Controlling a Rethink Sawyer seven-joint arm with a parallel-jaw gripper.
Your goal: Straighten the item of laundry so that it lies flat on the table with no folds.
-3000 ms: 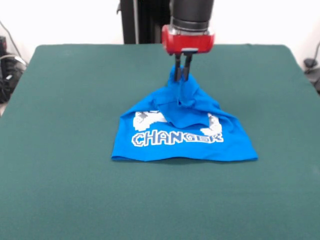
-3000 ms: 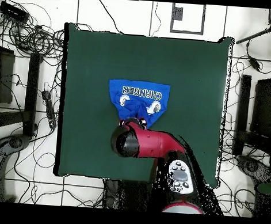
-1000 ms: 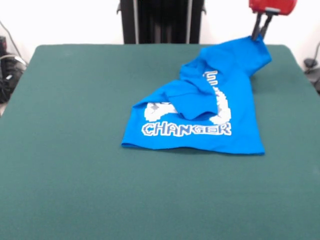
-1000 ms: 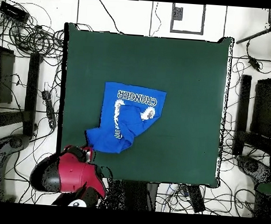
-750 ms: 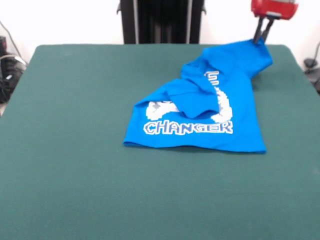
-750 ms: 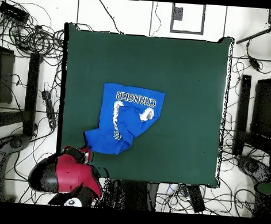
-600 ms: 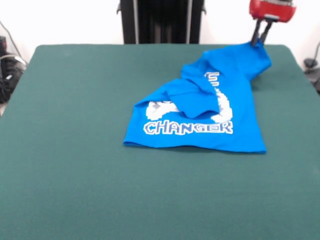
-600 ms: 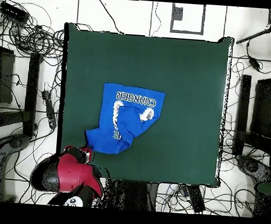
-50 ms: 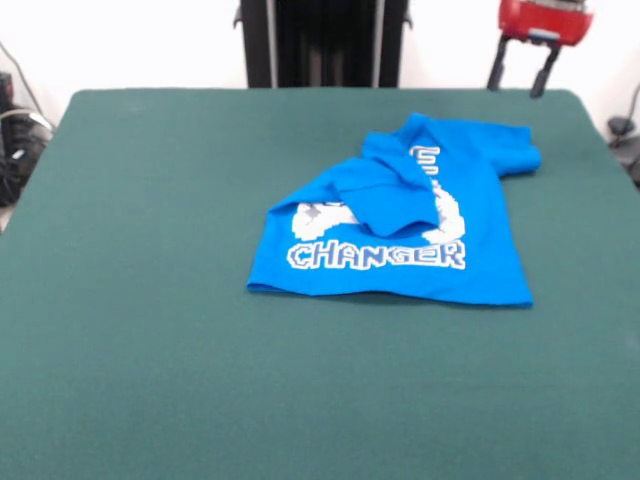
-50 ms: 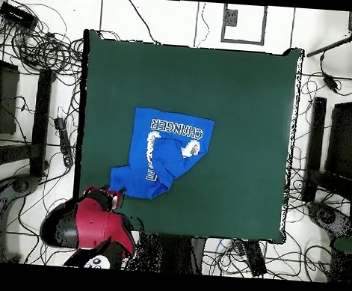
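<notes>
Green cloth covers the whole counter [image 9: 150,380], and the part nearest the front camera is bare.

Go a little farther and you reach the item of laundry [image 9: 400,235], a small bright blue T-shirt. It sits a bit right of the middle in the front view. Its near edge lies flat and straight, and the white word "CHANGER" can be read just above that edge. This part looks done, because nothing is bunched there.

Farther back the shirt is not flat. A flap of blue cloth is folded over the middle and hides part of the white picture. Behind it the cloth stretches out toward the far right corner of the counter, and one end, maybe a sleeve, lies near that corner. The shirt is long and slanted that way, as if it was meant to be pulled out by that end.

Farthest away is the red gripper [image 9: 518,78], up above the far right corner. Its two dark fingers [image 9: 496,68] are spread apart and hold nothing. They hang clear of the shirt, not touching it.

From above, the gripper [image 10: 115,197] is just beside the shirt's end [image 10: 120,183], at the counter's edge.

I think the fold in the middle must be opened next.
</notes>
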